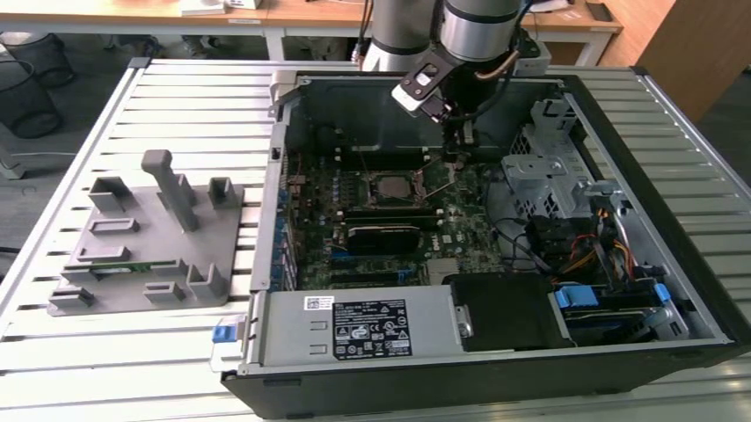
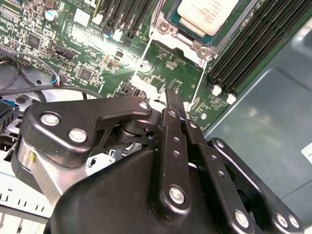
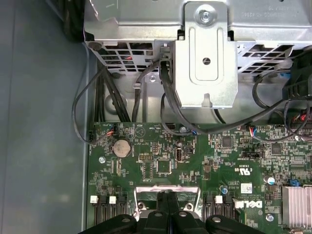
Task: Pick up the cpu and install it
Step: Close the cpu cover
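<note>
While the cpu lies in the socket, you see the gripper just beside that socket, low over the green motherboard. Its fingers are pressed together.

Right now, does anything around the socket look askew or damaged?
Nothing stands out. In the second wrist view the cpu lies flat and square inside the metal socket frame. The fingers hang over the board beside it, apart from it.
</note>
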`<move>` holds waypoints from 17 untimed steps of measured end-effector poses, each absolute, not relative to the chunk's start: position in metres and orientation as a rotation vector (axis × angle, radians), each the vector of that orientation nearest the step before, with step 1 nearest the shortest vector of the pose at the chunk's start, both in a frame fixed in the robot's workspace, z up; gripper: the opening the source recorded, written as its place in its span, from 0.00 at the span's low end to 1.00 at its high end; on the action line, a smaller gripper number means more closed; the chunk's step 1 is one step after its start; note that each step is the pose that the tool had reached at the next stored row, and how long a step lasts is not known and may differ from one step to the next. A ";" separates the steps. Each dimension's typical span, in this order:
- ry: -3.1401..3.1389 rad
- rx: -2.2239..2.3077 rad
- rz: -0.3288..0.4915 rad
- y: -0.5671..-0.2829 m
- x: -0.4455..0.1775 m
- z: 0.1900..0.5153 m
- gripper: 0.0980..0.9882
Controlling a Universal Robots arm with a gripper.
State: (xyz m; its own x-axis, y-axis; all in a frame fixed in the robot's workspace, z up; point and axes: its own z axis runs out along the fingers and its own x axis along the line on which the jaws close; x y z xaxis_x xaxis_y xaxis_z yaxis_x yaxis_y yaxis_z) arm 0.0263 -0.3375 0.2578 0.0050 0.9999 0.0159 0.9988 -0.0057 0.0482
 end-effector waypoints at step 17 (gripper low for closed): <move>2.199 2.211 0.071 -0.337 0.035 0.258 0.01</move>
State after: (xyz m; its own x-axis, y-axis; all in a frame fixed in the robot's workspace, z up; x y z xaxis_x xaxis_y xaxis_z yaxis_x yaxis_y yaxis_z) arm 0.0352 -0.3375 0.2577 0.0051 0.9999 0.0159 0.9988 -0.0058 0.0483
